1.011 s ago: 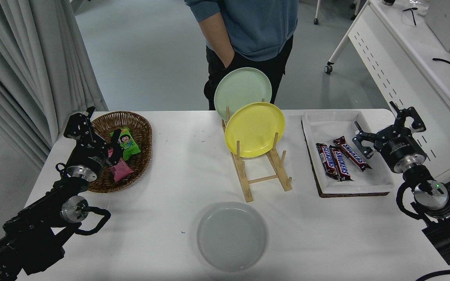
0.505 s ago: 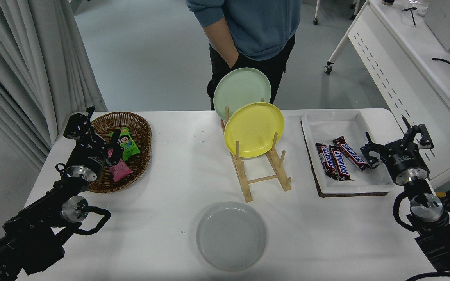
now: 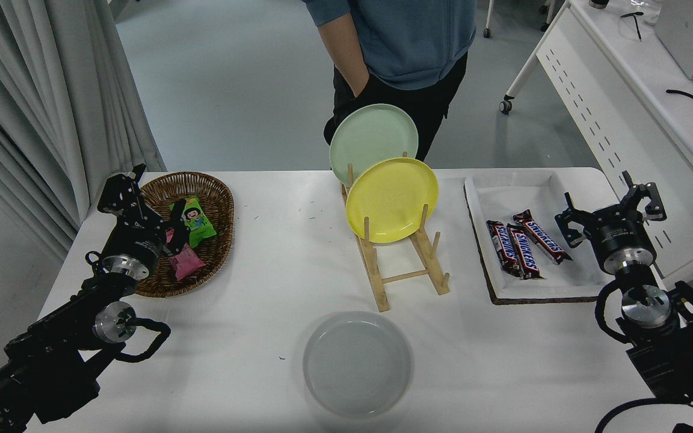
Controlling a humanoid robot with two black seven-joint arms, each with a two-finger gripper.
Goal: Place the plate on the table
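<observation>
The light grey plate (image 3: pixel 357 364) lies flat on the white table (image 3: pixel 262 288), near the front edge at the middle. My right gripper (image 3: pixel 610 207) is open and empty at the right, above the right rim of the tray, far from the plate. My left gripper (image 3: pixel 142 201) is parked at the lower left, over the wicker basket.
A wooden rack (image 3: pixel 400 258) holds a yellow plate (image 3: pixel 391 199) and a pale green plate (image 3: pixel 373 141) upright behind the grey plate. A cloth-lined tray (image 3: pixel 533 282) with candy bars (image 3: pixel 524 243) stands right. A wicker basket (image 3: pixel 208 198) with snacks stands left. A person (image 3: pixel 403 54) stands at the far side.
My right arm has shifted a little and its gripper has turned. The person has shifted to the right. The grey plate has not moved.
</observation>
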